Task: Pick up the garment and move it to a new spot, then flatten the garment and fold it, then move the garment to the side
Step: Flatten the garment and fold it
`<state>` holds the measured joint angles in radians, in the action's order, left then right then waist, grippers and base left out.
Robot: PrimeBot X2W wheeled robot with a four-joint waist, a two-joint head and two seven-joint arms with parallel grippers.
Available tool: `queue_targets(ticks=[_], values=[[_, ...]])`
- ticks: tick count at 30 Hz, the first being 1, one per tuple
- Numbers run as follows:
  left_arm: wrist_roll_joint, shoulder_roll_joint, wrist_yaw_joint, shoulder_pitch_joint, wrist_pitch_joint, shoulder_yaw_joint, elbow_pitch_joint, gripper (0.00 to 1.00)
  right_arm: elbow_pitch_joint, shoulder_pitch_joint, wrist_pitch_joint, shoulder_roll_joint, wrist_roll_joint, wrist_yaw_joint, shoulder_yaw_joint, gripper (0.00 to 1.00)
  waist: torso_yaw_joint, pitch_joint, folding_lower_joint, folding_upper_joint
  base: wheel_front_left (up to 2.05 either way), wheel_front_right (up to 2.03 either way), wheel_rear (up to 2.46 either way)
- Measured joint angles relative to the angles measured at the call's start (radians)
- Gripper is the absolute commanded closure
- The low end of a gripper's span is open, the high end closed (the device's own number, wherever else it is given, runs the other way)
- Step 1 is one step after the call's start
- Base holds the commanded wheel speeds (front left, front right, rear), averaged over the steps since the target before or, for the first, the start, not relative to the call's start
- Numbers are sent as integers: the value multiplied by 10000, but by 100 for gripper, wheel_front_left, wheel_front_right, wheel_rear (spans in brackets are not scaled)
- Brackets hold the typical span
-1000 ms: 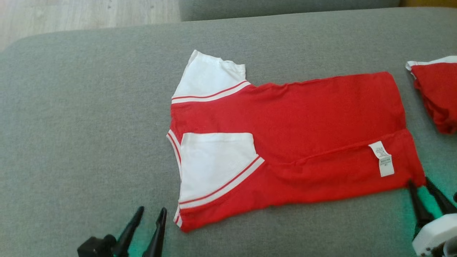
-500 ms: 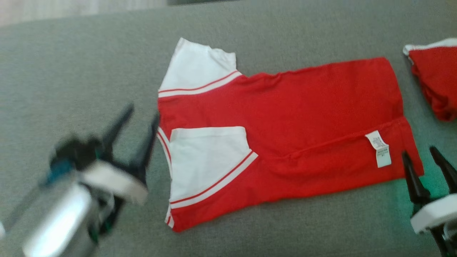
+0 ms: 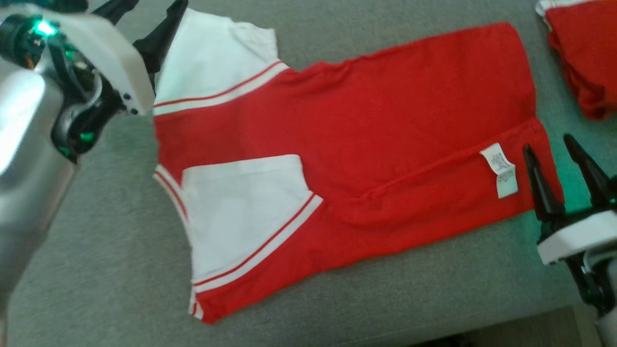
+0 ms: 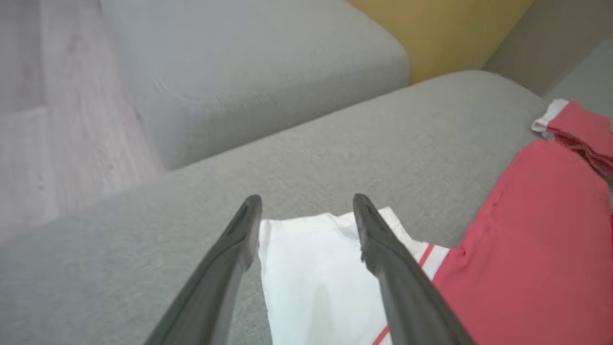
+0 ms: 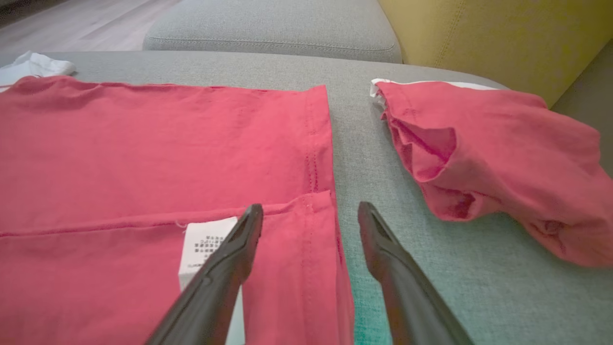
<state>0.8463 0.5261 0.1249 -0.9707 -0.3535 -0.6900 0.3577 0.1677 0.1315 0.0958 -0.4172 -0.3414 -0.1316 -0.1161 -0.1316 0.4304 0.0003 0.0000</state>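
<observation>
Where grey sofa seat (image 3: 96,241) bore red-and-white T-shirt (image 3: 366,125) laid flat, left gripper (image 4: 306,201) splayed over white sleeve (image 4: 311,268), right gripper (image 3: 548,143) splayed at hem (image 5: 316,143), wrist views added yellow cushion (image 4: 440,33), wood floor (image 4: 48,120).

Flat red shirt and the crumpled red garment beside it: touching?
Apart. Right wrist view shows a bare strip of grey cushion between the hem of the flat red shirt and the crumpled red garment.
</observation>
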Motion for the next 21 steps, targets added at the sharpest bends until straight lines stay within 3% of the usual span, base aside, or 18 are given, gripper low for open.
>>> queue_targets(ticks=[6, 11, 21], values=[[692, 617, 75, -956, -1022, -993, 755, 0, 144, 424, 105, 178, 86, 2, -270, 0, -501, 684, -1, 0, 0, 0, 0], [692, 970, 73, -1399, -1014, -1576, 1496, 0, 431, 727, 291, 299, 86, 0, -451, 0, -879, 1044, -1, 0, 0, 0, 0], [1078, 1034, 75, -1829, -474, -2642, 1862, 0, 788, 843, 466, 307, 84, 0, -566, 0, -1100, 1223, -3, 0, 0, 0, 0]])
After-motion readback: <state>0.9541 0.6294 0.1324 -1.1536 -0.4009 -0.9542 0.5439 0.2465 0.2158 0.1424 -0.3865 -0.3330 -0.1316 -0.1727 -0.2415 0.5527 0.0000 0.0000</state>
